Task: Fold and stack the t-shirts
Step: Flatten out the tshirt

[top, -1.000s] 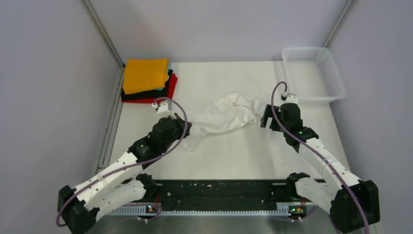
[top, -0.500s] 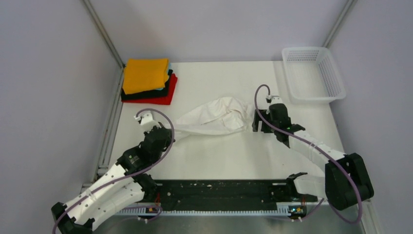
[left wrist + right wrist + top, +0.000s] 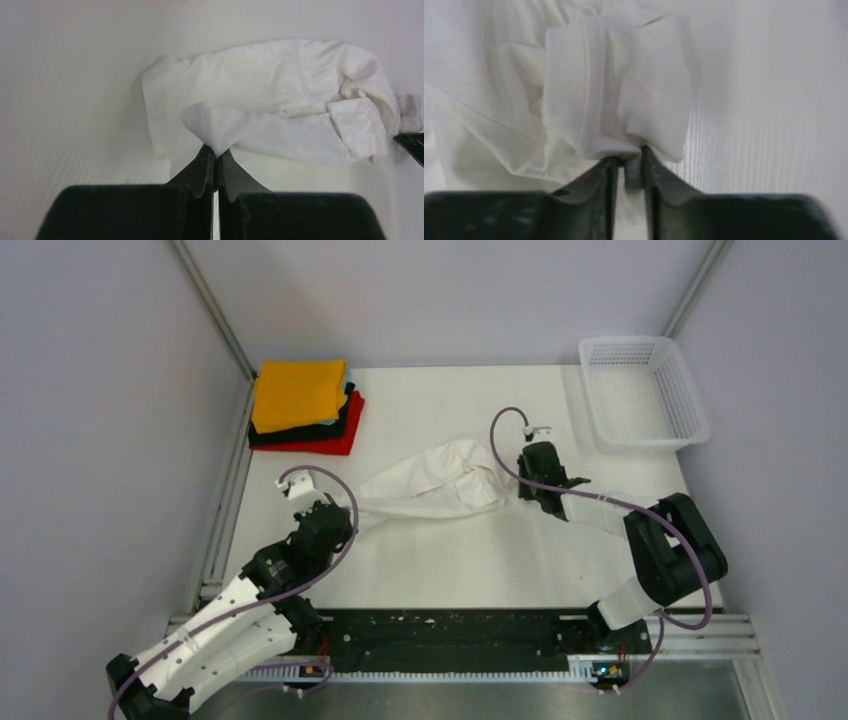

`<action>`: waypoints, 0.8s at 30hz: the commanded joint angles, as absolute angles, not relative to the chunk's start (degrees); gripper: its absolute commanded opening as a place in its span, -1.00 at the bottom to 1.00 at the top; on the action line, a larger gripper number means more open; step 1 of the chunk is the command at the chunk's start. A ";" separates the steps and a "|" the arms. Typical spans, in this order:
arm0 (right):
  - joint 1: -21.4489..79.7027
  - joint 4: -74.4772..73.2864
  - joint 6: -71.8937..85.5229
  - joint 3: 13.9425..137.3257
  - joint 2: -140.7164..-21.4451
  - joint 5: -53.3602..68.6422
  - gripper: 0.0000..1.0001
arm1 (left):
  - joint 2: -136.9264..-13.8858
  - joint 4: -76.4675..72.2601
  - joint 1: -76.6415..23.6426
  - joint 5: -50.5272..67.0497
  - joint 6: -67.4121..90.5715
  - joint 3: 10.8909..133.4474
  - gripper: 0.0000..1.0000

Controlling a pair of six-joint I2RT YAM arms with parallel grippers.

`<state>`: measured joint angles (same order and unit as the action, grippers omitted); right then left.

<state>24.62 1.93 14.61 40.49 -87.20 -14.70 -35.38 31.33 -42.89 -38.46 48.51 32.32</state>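
Note:
A wrinkled white t-shirt (image 3: 430,485) lies stretched across the middle of the table. My left gripper (image 3: 350,518) is at its left end, shut on a corner of the cloth (image 3: 270,85), pinched at the tips (image 3: 216,150). At the shirt's right end my right gripper (image 3: 522,490) has its jaws nearly together with a bunched fold of the white cloth (image 3: 589,100) caught between the tips (image 3: 626,159). A stack of folded t-shirts sits at the back left, orange (image 3: 298,393) on top, with teal, black and red (image 3: 345,435) edges below.
A white lattice basket (image 3: 690,405) stands at the back right corner. Metal frame posts rise along the table's left and right back corners. A black rail runs along the near edge between the arm bases.
My right gripper moved left to the shirt's right end and closed on its bunched cloth. The left gripper drew the left end toward the near left, stretching the shirt, then held still.

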 commanded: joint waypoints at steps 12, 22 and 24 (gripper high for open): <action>25.15 -16.81 19.95 49.80 -65.45 -26.69 -1.00 | -28.80 26.91 -42.80 -48.85 45.78 38.59 -1.00; 25.18 -23.56 14.89 67.17 -46.43 -27.80 -1.00 | -18.87 16.27 -42.81 -47.00 30.92 50.87 -1.00; 25.13 -25.73 15.58 71.15 -44.03 -30.46 -1.00 | -16.35 15.01 -42.80 -45.33 28.38 53.43 -1.00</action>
<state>24.64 -21.91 16.62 63.11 -48.58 -25.08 -20.51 22.28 -42.89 -46.30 35.77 47.86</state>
